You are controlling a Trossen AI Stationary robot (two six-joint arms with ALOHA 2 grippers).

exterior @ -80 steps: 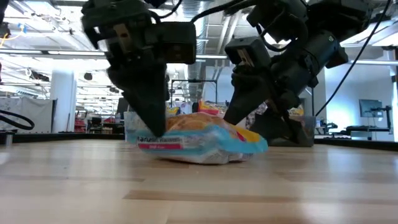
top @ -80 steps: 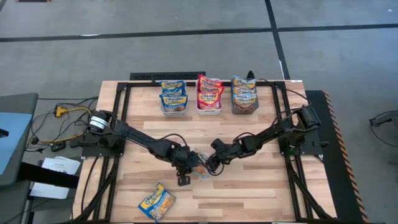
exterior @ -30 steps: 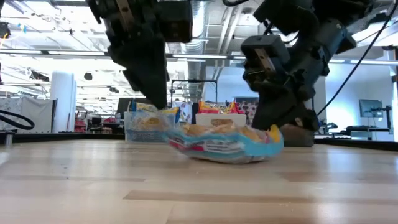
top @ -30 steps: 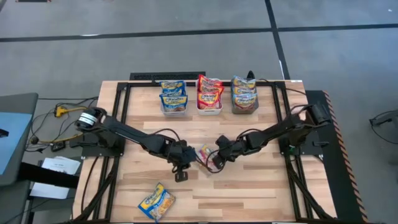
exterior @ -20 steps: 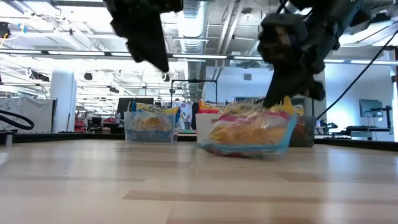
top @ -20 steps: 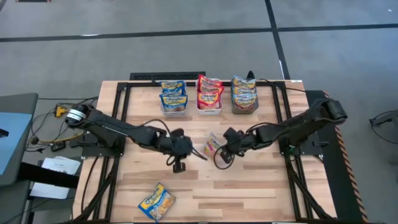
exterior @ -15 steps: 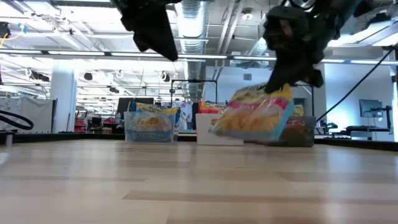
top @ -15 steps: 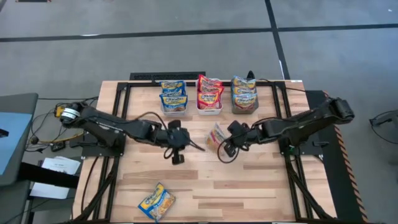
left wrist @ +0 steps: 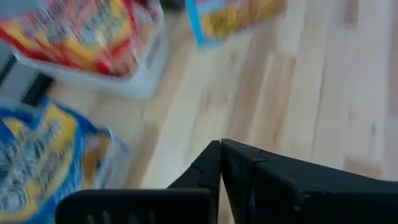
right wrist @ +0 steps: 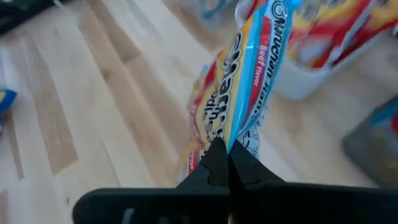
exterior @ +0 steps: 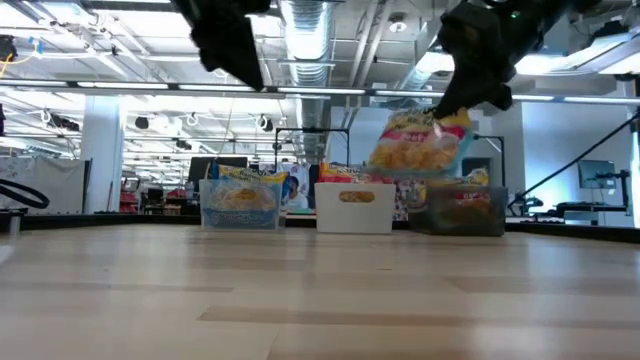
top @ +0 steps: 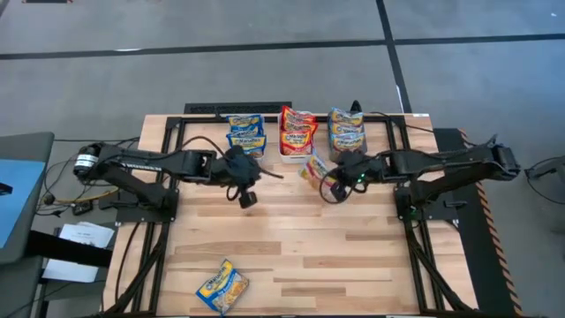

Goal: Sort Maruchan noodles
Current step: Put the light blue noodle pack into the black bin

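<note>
A: How is the scene lit?
B: Evenly from above; bright ceiling strips (exterior: 120,88) are seen in the low view, arms silhouetted against them.
A: Any blur?
B: Both wrist views are smeared; the packets (left wrist: 74,31) are softened.

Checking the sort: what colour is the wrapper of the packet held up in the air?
Blue-edged packet, yellow and red; clearest in right wrist view.

A pale striped wood grain is shown by the counter (top: 291,247). Blue and yellow are seen on the held packet (exterior: 418,140), with white lettering on red along its edge. Beside it, red-and-yellow packets (top: 297,132) fill the white bin (exterior: 354,208). Both tools are black.
</note>
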